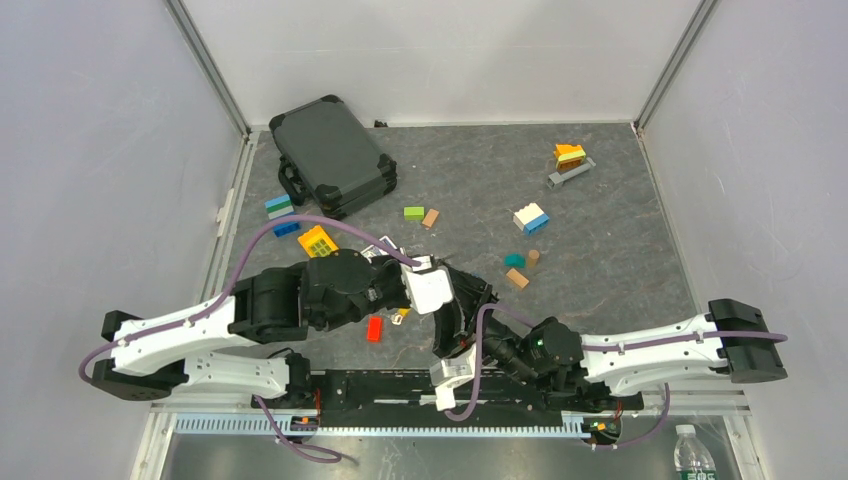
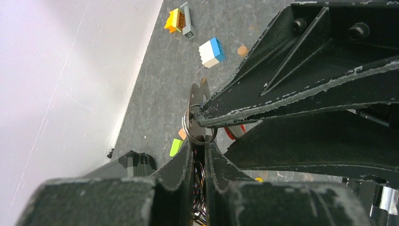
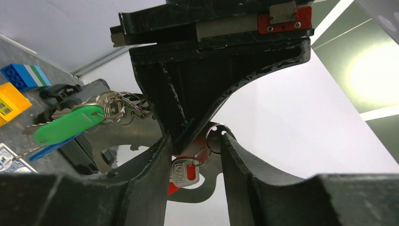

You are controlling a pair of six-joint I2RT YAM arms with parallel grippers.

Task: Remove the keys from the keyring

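Left gripper [image 2: 200,147] pinched narrow on keyring [image 3: 128,135], holding it aloft between arms. Your right gripper [image 3: 196,140] gapes around red-headed key [image 3: 186,173]. Other keys [image 3: 66,126] dangle beside. Light, stiff, slick metal, likely swings when touched. Take plastic head, not blade; expect slipping.

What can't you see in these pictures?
- Top view: left gripper and right gripper cover the thin grey metal keyring.
- Left wrist view: right gripper blocks most keys.
- Right wrist view: green plastic-headed key partly hides blue-headed key; red-headed key's lettering blurred.
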